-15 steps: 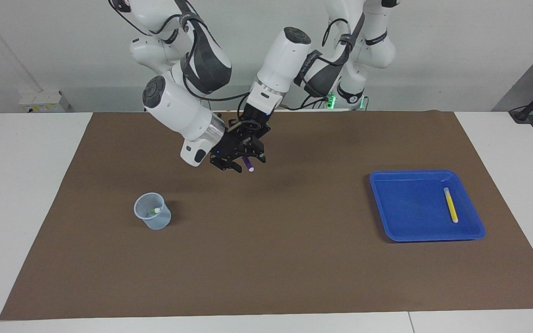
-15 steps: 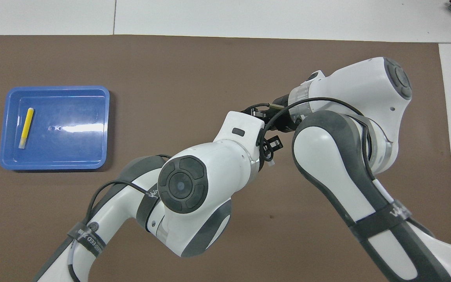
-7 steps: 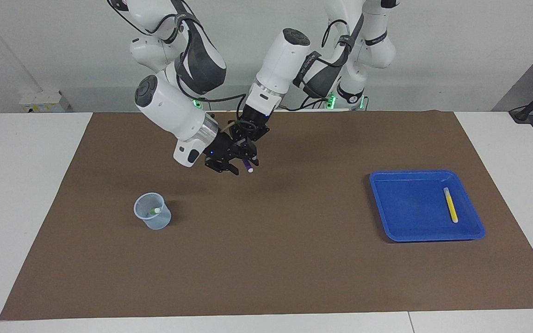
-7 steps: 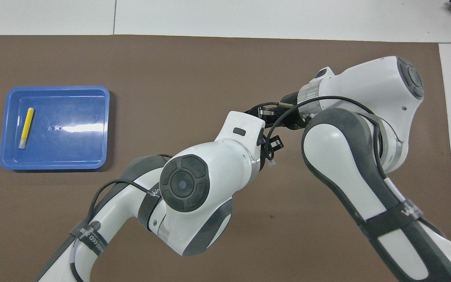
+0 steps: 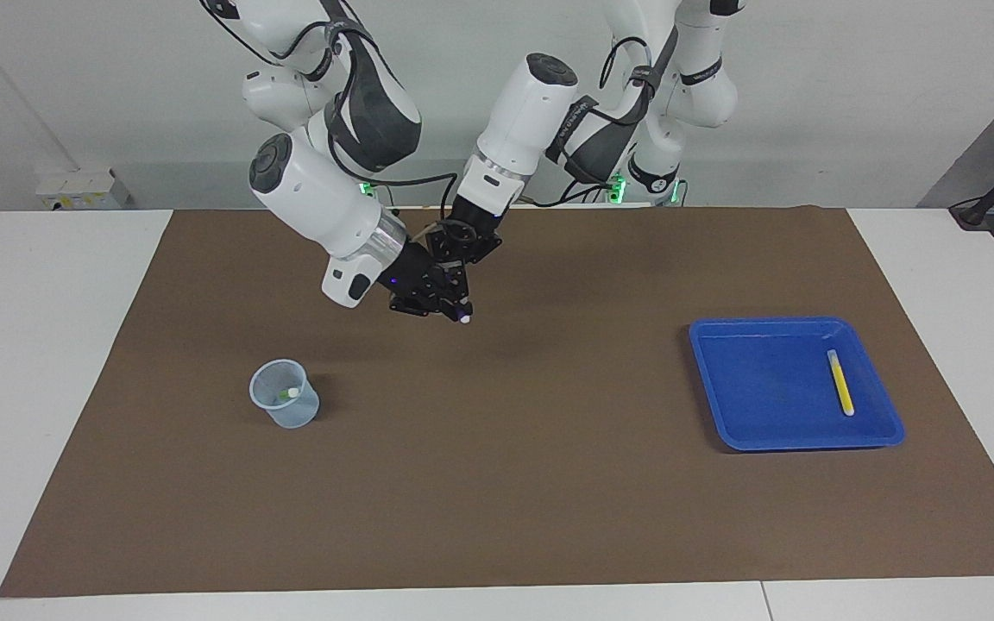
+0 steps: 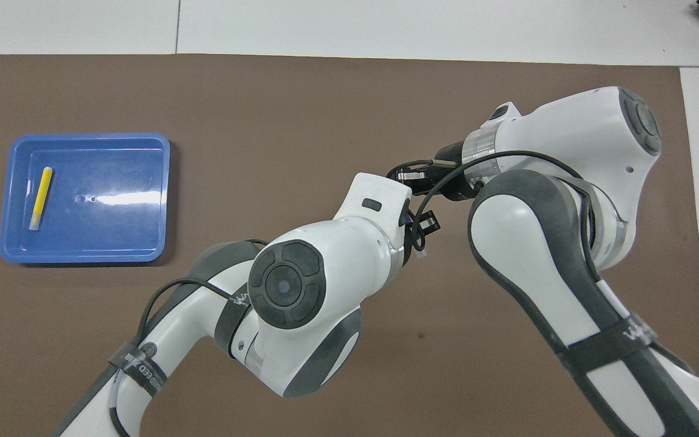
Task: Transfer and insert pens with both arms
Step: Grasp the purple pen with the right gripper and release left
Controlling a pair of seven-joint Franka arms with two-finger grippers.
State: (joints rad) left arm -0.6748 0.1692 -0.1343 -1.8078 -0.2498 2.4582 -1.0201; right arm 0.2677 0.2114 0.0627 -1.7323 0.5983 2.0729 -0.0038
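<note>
Table: brown mat [image 5: 497,483].
Change: right gripper [image 5: 418,302] has closed in beside left gripper [image 5: 460,304]; purple pen [image 5: 464,316] between them, midair.
Jaws: cannot tell for either.
Meaning: handover looks underway.

**Desk Surface Layout**

The white desk [image 5: 57,362] carries a brown mat [image 5: 497,483] covering most of its top. On the mat, a clear cup [image 5: 285,394] stands toward the right arm's end; a blue tray [image 5: 764,435] lies toward the left arm's end.
</note>
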